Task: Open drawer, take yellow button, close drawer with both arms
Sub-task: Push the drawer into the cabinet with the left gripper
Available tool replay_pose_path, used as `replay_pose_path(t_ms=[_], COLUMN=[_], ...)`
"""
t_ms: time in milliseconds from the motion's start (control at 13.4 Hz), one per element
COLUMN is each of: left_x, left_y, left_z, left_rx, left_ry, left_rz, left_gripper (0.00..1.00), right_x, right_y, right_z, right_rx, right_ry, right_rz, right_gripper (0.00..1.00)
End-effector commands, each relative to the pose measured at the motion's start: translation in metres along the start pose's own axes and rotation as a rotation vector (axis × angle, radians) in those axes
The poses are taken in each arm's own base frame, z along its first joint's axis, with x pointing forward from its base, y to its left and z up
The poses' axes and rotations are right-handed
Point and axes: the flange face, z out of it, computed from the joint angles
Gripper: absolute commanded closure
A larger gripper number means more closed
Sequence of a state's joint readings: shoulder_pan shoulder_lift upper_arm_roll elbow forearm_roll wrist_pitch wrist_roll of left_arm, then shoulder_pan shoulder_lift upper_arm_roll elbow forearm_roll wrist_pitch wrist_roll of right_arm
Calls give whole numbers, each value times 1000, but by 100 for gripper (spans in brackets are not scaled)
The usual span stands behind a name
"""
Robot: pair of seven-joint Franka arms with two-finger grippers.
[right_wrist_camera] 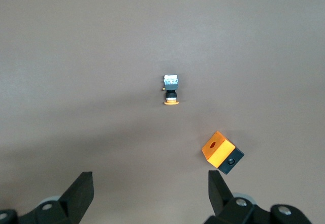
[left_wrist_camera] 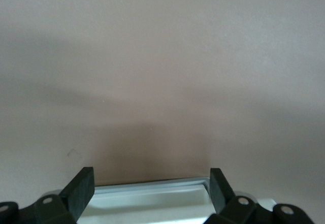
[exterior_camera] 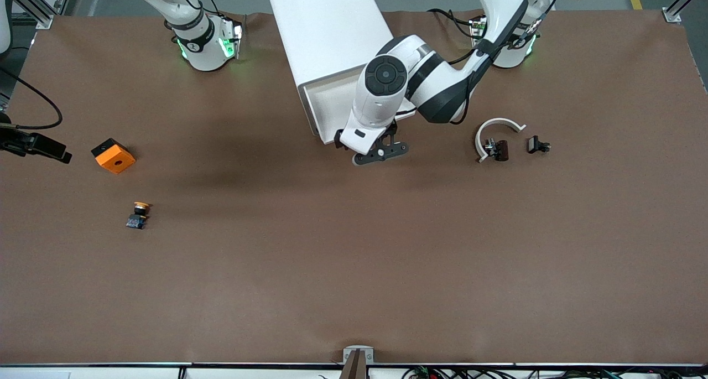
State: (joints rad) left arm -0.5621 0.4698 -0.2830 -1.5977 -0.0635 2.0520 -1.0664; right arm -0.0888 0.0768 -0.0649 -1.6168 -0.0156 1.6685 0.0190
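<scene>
The white cabinet [exterior_camera: 326, 30] stands at the table's edge by the robots' bases. Its top drawer [exterior_camera: 327, 103] is pulled out, and the part of its tray that shows is bare. My left gripper [exterior_camera: 380, 153] is open at the drawer's front. In the left wrist view the gripper [left_wrist_camera: 152, 183] has the drawer's front rim [left_wrist_camera: 152, 189] between its fingers. The button [exterior_camera: 138, 214] lies on the table toward the right arm's end. My right gripper [right_wrist_camera: 150, 183] is open and empty, high over the table, with the button [right_wrist_camera: 171, 89] below it.
An orange block with a hole [exterior_camera: 113, 155] lies beside the button, farther from the front camera; it also shows in the right wrist view [right_wrist_camera: 222, 152]. Toward the left arm's end lie a white curved part [exterior_camera: 498, 125], a dark clip [exterior_camera: 498, 149] and a small black clip [exterior_camera: 537, 145].
</scene>
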Motion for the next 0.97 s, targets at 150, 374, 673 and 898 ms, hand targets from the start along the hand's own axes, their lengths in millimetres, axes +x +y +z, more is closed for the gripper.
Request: replay_pose_path(t_ms=[150, 374, 673, 898], left_x=[-25, -40, -58, -80], left_y=[9, 13, 21, 29], left_z=[12, 22, 25, 29], left_rx=[4, 26, 34, 43], left_ry=[-19, -28, -30, -31], left_rz=[-79, -131, -209, -243], left_gripper=[0, 0, 0, 0], right_x=[4, -5, -20, -34], right_y=[0, -8, -25, -23], right_z=[-39, -34, -53, -69], right_rx=[-2, 9, 13, 42], right_ry=[31, -30, -10, 5], right_rz=[5, 4, -10, 70], right_gripper=[0, 0, 0, 0])
